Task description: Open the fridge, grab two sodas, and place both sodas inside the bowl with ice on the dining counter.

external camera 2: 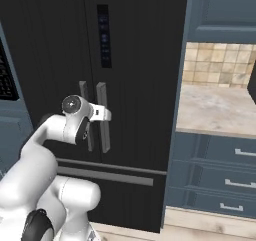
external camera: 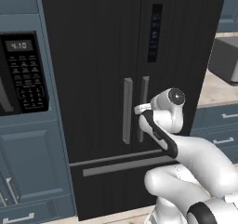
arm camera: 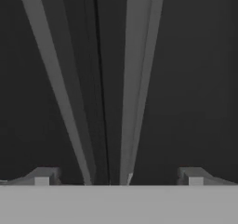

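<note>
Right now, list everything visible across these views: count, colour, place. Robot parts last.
fridge: one, black, doors shut, centre.
door handles: two, grey vertical bars, either side of the door seam.
drawer handle: one, grey horizontal bar, below the doors.
microwave: one, black, in the blue-grey cabinet left of the fridge.
wall counter: one, beige stone top over blue-grey drawers, right of the fridge.
arm: one, white, in front of the fridge.
gripper: one, open, facing the handles.

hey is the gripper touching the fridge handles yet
Apart. In the hand view the gripper is open, its fingertips wide of both fridge handles, with dark door showing between each tip and the nearest bar.
</note>
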